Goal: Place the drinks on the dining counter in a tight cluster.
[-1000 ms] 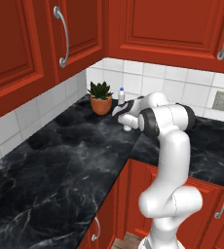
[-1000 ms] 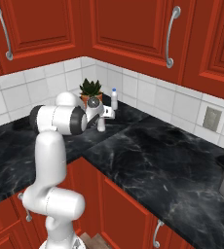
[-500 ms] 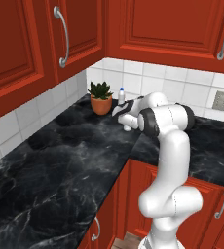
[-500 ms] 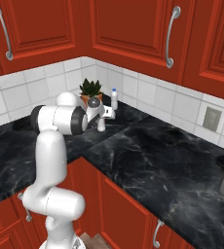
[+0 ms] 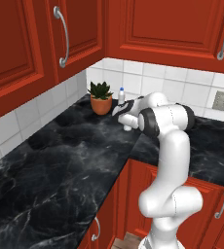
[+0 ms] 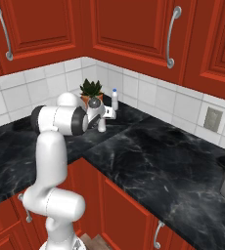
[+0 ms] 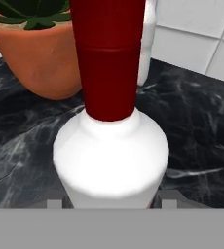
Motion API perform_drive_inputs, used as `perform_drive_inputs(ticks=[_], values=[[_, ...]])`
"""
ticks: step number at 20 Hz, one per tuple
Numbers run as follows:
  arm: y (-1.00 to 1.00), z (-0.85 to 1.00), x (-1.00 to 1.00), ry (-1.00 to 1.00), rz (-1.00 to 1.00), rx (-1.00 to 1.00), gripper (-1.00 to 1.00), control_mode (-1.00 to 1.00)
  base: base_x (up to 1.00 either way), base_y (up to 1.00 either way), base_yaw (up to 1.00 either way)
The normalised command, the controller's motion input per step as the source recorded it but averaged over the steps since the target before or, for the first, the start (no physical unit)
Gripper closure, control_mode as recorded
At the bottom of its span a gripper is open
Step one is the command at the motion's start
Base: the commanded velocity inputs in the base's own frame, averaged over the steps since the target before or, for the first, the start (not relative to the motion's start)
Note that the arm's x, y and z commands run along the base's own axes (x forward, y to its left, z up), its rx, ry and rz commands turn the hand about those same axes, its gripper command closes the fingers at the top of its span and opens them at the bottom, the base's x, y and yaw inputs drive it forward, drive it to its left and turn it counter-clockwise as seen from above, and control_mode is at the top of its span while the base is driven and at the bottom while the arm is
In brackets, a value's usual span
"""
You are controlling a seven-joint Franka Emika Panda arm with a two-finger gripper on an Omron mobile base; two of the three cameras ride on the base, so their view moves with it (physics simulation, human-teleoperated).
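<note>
The gripper [image 6: 102,120] is low over the black worktop [image 5: 75,155], and the white red-capped bottle [image 7: 111,146] stands upright directly in front of the hand, between its two tips. The jaws look narrow around the bottle's body, but I cannot tell if they already press it. Just behind the bottle are a potted plant [image 5: 101,97] and a small pale blue-capped bottle [image 5: 121,96], so the hand probably approaches from the open side.

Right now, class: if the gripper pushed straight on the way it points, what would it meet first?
The white red-capped bottle, already between the gripper tips. Beyond it, probably the terracotta plant pot, though depth is unclear.
</note>
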Motion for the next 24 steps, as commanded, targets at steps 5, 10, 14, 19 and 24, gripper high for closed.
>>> perform_drive_inputs(ticks=[5,10,14,19,24], values=[[-0.06,-0.04,0.01,0.00,0.00,0.00,1.00,-1.00,0.00,0.00,0.00],[-0.05,-0.01,-0.02,0.00,0.00,0.00,1.00,-1.00,0.00,0.00,0.00],[-0.01,0.09,-0.43,-0.02,0.02,0.00,1.00,-1.00,0.00,0.00,0.00],[0.00,0.23,-0.54,-0.04,0.05,0.00,1.00,-1.00,0.00,0.00,0.00],[0.00,0.31,-0.55,-0.14,0.18,0.00,1.00,-1.00,0.00,0.00,0.00]])
